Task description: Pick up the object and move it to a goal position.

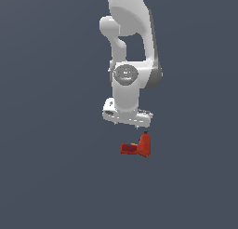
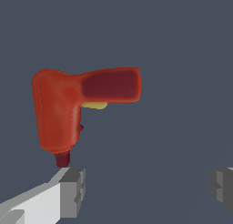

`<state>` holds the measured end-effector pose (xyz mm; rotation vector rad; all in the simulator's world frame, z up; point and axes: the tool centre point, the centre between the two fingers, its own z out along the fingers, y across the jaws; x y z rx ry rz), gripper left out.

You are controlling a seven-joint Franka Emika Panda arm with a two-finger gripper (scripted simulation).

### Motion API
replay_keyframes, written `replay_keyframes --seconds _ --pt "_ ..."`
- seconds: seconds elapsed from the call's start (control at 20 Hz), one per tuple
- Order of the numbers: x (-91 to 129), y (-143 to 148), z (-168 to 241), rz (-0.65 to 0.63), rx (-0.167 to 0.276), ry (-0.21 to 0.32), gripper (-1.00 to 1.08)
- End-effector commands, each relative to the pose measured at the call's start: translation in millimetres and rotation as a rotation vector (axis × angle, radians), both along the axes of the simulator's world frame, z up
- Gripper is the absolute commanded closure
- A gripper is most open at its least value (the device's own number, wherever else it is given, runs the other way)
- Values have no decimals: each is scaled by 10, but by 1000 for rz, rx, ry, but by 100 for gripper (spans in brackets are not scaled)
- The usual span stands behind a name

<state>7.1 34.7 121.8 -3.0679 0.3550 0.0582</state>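
In our wrist view the nearest things are our own two fingers (image 2: 73, 191), grey pads on pale arms, standing wide apart with nothing between them: our claw (image 2: 148, 189) is spread wide and holds nothing. Just beyond the one finger we see the object (image 2: 68, 109), a red-orange thing with an orange rounded body, a darker red blocky arm joined to it at a right angle, a small yellow patch at the inside of the joint and a short dark red tip pointing toward that finger. It lies outside the gap between our fingers, off toward one finger's side.

In the exterior view our claw (image 1: 135, 123) hangs just above the object (image 1: 137, 146), which rests on the plain dark grey floor (image 1: 46, 177), the orange part toward the exterior view's right. Above rises our white arm (image 1: 128, 60).
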Motion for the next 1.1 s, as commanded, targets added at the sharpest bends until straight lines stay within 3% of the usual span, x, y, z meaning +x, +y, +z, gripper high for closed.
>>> replay_keyframes --seconds 0.0,1.05 --pt "52 24 -41 -74 6 -3 -100" --pt "468 205 -403 -701 61 -18 -100"
